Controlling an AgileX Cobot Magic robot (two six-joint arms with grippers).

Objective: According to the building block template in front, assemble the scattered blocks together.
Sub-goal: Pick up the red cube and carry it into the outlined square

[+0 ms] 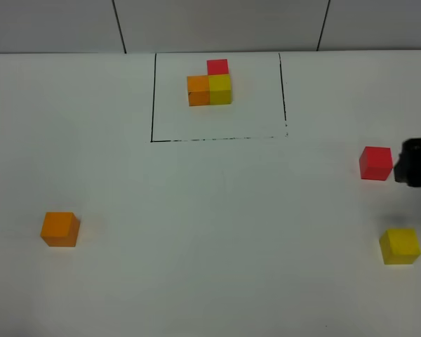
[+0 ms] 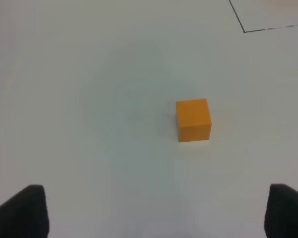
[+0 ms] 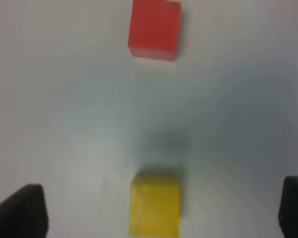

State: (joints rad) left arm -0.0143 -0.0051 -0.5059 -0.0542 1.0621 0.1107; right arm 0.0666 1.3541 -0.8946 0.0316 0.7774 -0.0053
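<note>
1. From the high camera:
   - A white table (image 1: pixel 210 281) fills the room in front of me, with a grey wall (image 1: pixel 217 24) behind it.
   - At the far middle sits the building block template (image 1: pixel 210 88). It is three little cubes stuck together in an L: orange and yellow side by side, and red behind the yellow one.
   - A thin black line (image 1: pixel 152 98) is drawn around it like a box.
   - The loose orange cube (image 1: pixel 59 229) sits alone on the near left, well apart from everything.
   - The loose red cube (image 1: pixel 375 163) is far over on the right.
   - The loose yellow cube (image 1: pixel 399 246) is nearer to me on that same side.
   - The right gripper (image 1: pixel 414 163) pokes in at the right edge, just beside the loose red cube. From here I cannot tell if they touch.
   - The other arm does not show here.

2. From the left wrist camera:
   - The left gripper (image 2: pixel 154 213) has its two black fingers (image 2: pixel 20 213) very wide apart and holds nothing.
   - The loose orange cube (image 2: pixel 193 120) rests flat on the table ahead of them, touching neither finger.
   - A corner of the black line (image 2: pixel 244 30) shows farther off.

3. From the right wrist camera:
   - This picture is blurry.
   - The right gripper's fingers (image 3: pixel 20 213) stand wide apart too, with nothing gripped.
   - The loose yellow cube (image 3: pixel 155 206) shows between them, with a big gap on each side.
   - The loose red cube (image 3: pixel 154 29) lies farther ahead, in line with the yellow one.
</note>
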